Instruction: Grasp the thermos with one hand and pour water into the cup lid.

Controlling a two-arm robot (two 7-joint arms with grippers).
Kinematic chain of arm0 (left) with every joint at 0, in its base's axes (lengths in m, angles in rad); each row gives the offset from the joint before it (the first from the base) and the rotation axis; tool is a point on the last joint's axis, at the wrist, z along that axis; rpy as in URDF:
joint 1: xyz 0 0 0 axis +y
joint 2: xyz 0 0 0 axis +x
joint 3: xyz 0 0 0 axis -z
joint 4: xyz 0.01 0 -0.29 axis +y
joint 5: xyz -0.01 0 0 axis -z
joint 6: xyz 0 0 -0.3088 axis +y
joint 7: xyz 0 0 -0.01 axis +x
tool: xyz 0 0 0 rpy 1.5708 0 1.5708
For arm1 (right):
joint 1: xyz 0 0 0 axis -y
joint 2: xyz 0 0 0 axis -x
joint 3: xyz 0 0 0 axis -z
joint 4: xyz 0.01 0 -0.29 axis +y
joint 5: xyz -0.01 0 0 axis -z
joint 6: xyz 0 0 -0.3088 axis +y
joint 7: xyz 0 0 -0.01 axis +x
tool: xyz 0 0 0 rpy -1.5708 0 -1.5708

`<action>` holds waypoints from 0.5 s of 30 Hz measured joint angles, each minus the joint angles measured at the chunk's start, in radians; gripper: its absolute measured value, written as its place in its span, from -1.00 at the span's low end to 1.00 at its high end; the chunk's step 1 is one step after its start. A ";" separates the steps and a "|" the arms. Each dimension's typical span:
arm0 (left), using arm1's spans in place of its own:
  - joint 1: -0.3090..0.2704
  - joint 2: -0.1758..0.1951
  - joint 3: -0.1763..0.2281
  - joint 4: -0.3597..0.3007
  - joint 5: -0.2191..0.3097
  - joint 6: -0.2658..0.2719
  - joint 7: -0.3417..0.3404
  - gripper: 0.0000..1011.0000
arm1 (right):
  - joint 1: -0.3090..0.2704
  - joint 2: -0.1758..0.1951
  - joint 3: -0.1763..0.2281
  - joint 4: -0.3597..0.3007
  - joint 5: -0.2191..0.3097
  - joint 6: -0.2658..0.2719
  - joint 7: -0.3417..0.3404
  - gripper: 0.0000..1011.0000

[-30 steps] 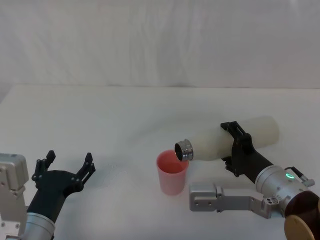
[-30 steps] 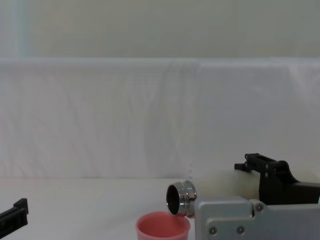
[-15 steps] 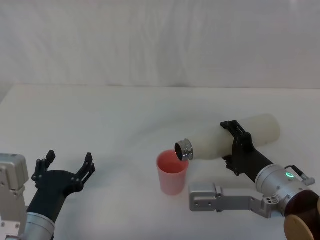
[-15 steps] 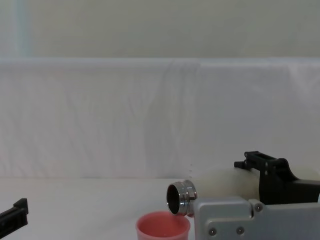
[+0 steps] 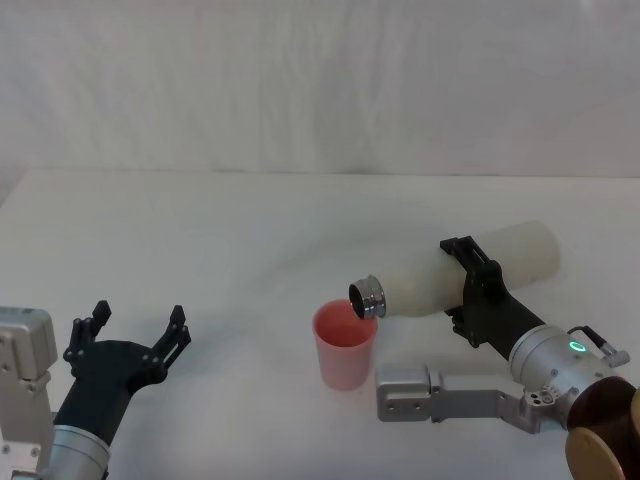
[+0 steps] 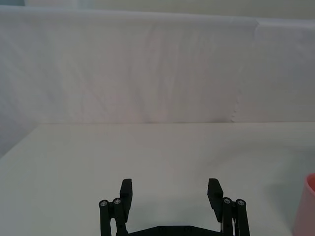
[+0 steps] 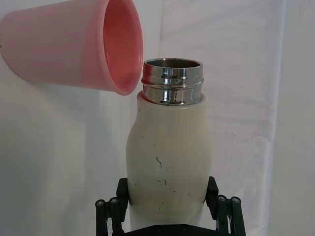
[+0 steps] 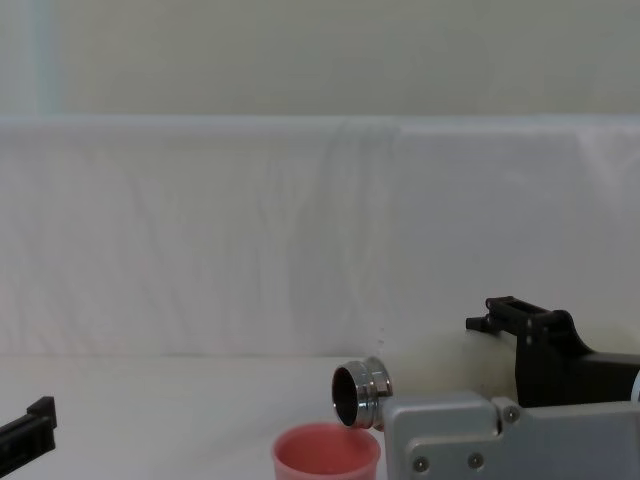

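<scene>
Bottle (image 5: 470, 272): held near horizontal, long axis running from the right pincer (image 5: 478, 288) toward the cup (image 5: 345, 345). Steel neck (image 5: 365, 298) points left and slightly down; base sits higher, on the far side of the pincer from the cup. Right pincer clamped around the bottle's mid-body, a black finger on each side. Neck mouth sits just above the cup's rim, at the rim's pincer-side edge.

Right wrist view: adds dark specks on bottle body (image 7: 167, 167), open neck bore, and the cup's (image 7: 74, 49) inner wall. No water stream can be made out.

Chest view: neck (image 8: 358, 393) seen at an angle above the cup (image 8: 326, 452); grey arm bracket (image 8: 450, 440) blocks most of the bottle body.

Left pincer (image 5: 135, 335): spread wide, holding nothing, low over the table (image 5: 200, 240), well apart from the cup. White cloth backdrop (image 5: 320, 80) behind.
</scene>
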 joint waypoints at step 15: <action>0.000 0.000 0.000 0.000 0.000 0.000 0.000 0.98 | 0.005 0.003 -0.006 0.000 -0.011 0.002 0.005 0.89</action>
